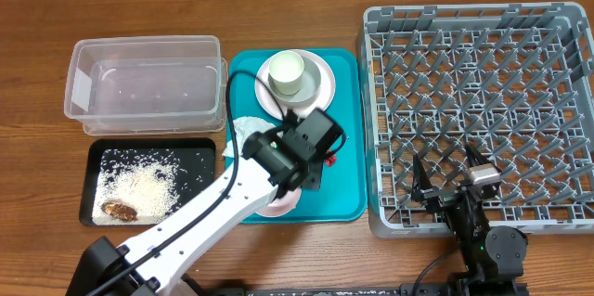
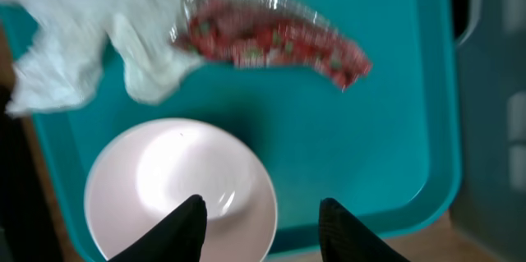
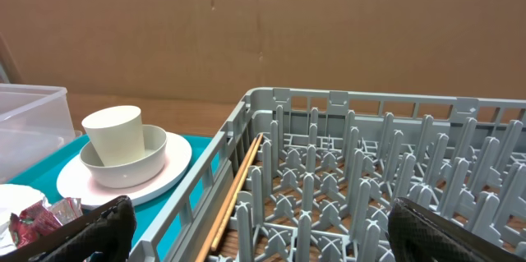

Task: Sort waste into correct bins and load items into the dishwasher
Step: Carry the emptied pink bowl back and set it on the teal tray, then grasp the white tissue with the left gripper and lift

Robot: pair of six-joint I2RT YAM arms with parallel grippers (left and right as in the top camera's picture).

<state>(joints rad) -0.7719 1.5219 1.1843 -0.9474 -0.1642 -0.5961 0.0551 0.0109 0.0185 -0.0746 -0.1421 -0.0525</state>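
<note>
While the left gripper [image 2: 263, 217] hangs spread, a glossy round pink bowl [image 2: 156, 180] lies beneath

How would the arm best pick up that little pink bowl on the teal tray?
Probably by its rim, straight down from above. The pink bowl sits upright and open on the teal tray, so one finger can go inside, one outside. The left gripper hangs open over it, rim between its fingers, clear of the red wrapper.
</note>
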